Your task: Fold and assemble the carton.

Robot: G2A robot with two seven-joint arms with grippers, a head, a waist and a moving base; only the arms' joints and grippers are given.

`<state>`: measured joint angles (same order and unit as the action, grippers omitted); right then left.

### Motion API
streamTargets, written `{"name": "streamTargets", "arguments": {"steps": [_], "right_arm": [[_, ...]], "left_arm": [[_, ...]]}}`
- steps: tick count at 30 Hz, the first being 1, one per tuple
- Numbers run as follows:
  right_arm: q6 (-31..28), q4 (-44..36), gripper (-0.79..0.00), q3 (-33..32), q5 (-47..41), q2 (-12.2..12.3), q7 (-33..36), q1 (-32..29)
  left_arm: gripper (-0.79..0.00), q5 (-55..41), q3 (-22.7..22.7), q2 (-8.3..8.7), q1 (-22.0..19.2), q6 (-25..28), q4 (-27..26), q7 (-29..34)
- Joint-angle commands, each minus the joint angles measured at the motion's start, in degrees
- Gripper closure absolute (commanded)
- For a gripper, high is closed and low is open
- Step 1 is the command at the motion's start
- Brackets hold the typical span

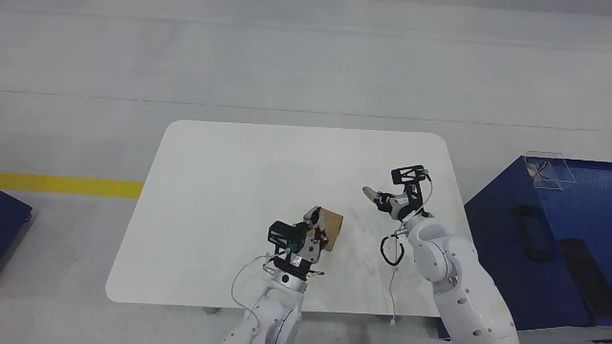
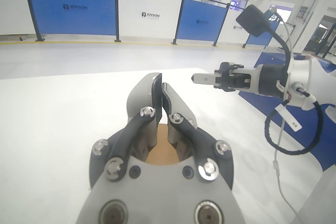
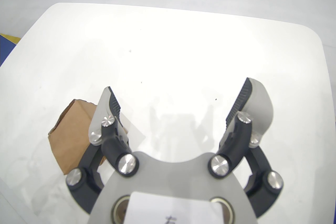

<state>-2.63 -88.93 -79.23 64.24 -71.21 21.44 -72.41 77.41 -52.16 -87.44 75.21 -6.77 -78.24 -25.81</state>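
Carton (image 3: 69, 141) near the table's (image 1: 239, 182) front edge sits partly under the closed left gripper (image 2: 161, 83), presumably for creasing; right gripper (image 3: 181, 91) spread wide.

My left gripper (image 2: 160, 89) is a grey-white shell with 2 pale fingers (image 2: 139, 96) faced in ribbed black pads, black linkage bars and silver slotted screws (image 2: 210, 168). My right gripper (image 3: 178, 88) matches it and has a white printed label (image 3: 170, 212) at its base. The right arm (image 2: 315, 78) is white and carries a looped black cable (image 2: 288, 152), a thin white cable (image 2: 274, 164) and a black camera (image 2: 253, 20) on a curved stalk.
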Motion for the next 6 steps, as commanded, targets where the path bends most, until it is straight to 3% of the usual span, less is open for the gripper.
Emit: {"name": "streamTargets", "arguments": {"steps": [1,6], "right_arm": [[0.00,0.00,-0.784,0.00,0.00,0.00,0.00,0.00],[0.00,0.00,-0.785,0.00,0.00,0.00,0.00,0.00]], "left_arm": [[-0.069,0.00,0.00,0.00,0.00,0.00,0.00,0.00],[-0.404,0.02,0.02,0.00,-0.05,0.03,0.04,0.27]]}}
